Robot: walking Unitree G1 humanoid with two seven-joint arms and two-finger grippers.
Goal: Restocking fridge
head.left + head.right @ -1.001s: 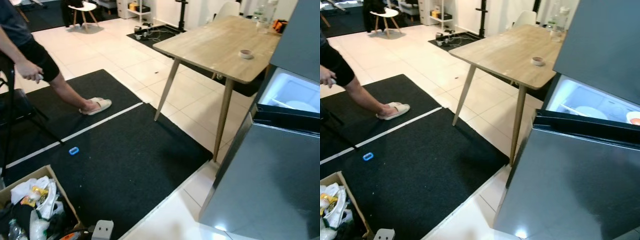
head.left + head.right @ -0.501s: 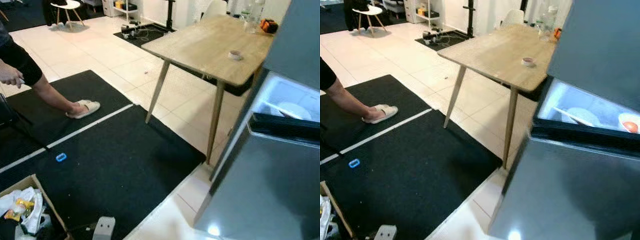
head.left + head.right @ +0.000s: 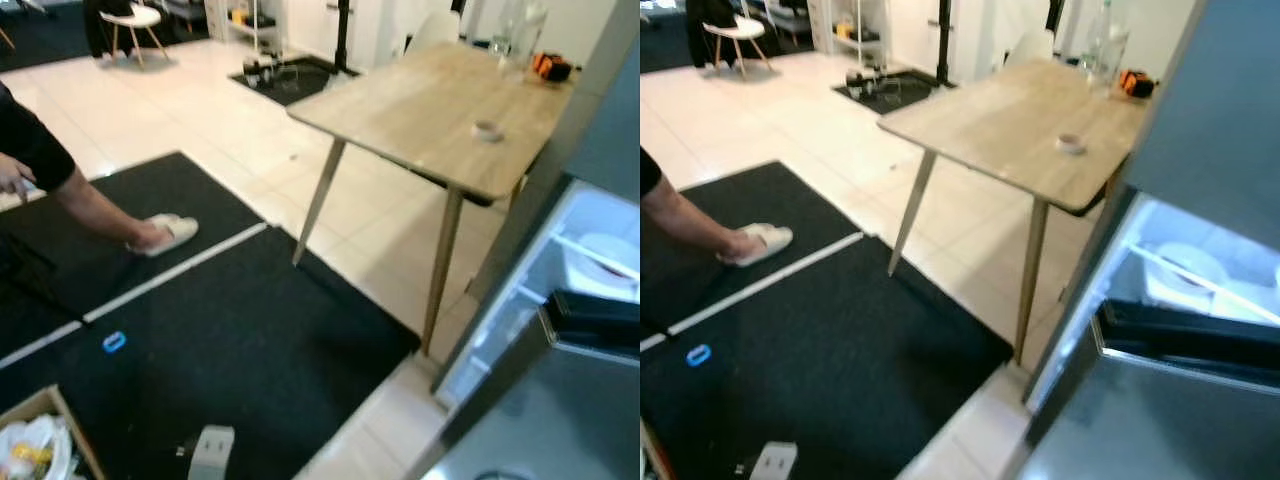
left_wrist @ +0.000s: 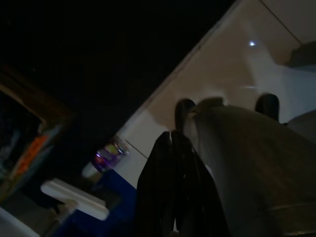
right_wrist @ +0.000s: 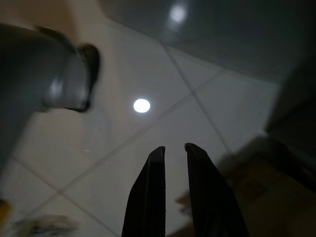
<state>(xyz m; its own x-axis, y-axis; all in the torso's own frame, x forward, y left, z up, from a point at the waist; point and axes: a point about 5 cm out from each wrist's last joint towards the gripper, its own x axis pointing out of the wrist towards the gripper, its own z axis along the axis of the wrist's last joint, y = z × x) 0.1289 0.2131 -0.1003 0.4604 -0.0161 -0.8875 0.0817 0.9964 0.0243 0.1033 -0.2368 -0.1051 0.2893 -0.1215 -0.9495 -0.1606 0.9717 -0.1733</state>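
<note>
Grey fridge [image 3: 1200, 300] ajar, well apart from right gripper [image 5: 173, 148] (fingers seemingly barely parted).

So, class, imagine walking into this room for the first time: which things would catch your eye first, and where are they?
Probably the open fridge on the right, its lit interior glowing behind the grey door. Next, the wooden table beside it, a roll of tape lying near its edge. To the left, a person's leg stretches across the black mat.

Wooden desk [image 3: 430, 100] carries a tape roll [image 3: 487, 130] and bottles [image 3: 512, 30]; black mat [image 3: 220, 340] covers the floor [image 3: 200, 130].
</note>
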